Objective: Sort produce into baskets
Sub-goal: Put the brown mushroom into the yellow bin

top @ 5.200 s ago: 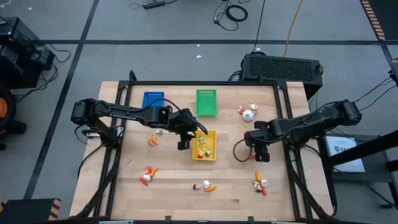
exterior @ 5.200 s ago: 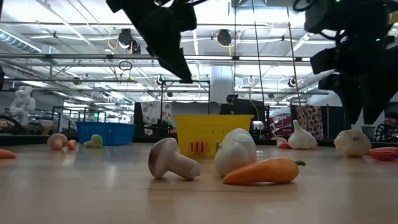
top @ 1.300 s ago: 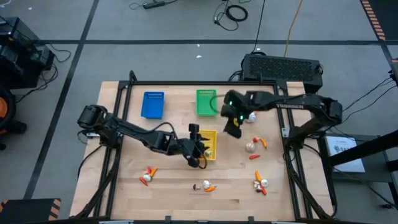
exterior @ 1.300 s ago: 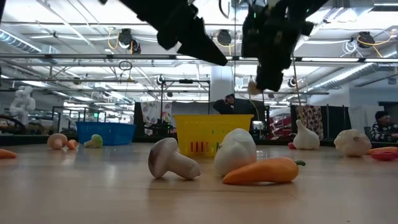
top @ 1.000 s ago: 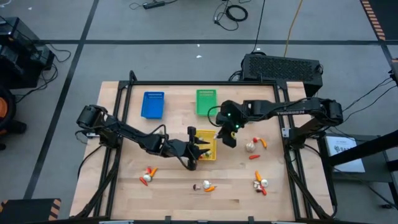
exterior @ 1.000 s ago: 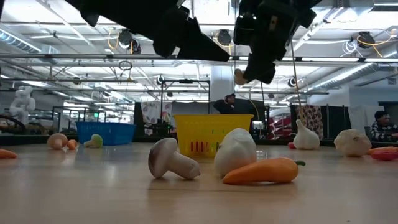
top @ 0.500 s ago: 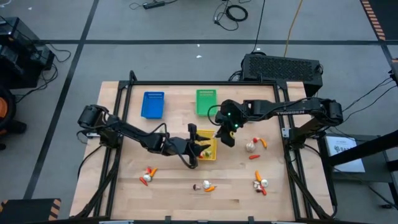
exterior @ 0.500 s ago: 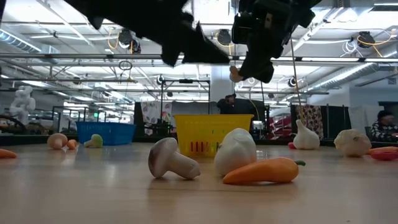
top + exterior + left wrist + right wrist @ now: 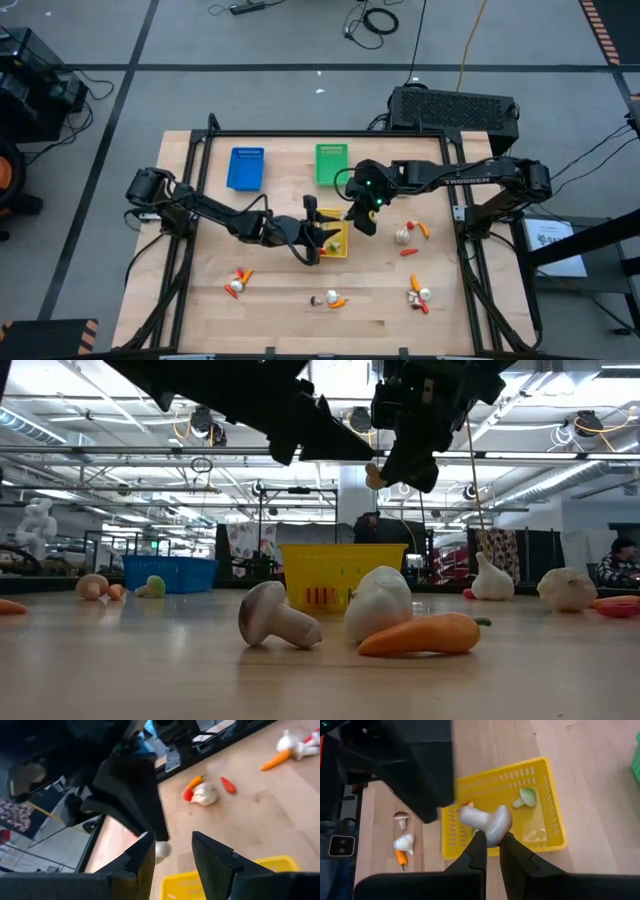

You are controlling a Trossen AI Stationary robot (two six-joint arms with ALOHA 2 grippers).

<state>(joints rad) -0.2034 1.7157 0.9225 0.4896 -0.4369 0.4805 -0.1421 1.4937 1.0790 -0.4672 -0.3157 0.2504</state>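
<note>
I see a pale wooden surface (image 9: 290, 300) with a smooth matt grain, a yellow basket (image 9: 547, 802) of glossy slotted plastic, and a smooth, slightly shiny mushroom (image 9: 487, 821).

A light wooden bench (image 9: 280, 310) with a dark frame is seen from above. Three baskets are set on it: a blue basket (image 9: 246, 168) and a green basket (image 9: 332, 164) near the far edge, and a yellow basket (image 9: 333, 234) near the middle. Small produce pieces are scattered on the boards: a mushroom, a white bulb and a carrot (image 9: 339, 303) near the front edge, a cluster (image 9: 237, 282) at the front left, another (image 9: 419, 295) at the front right, and a bulb with red pieces (image 9: 406, 236) right of the yellow basket.
</note>
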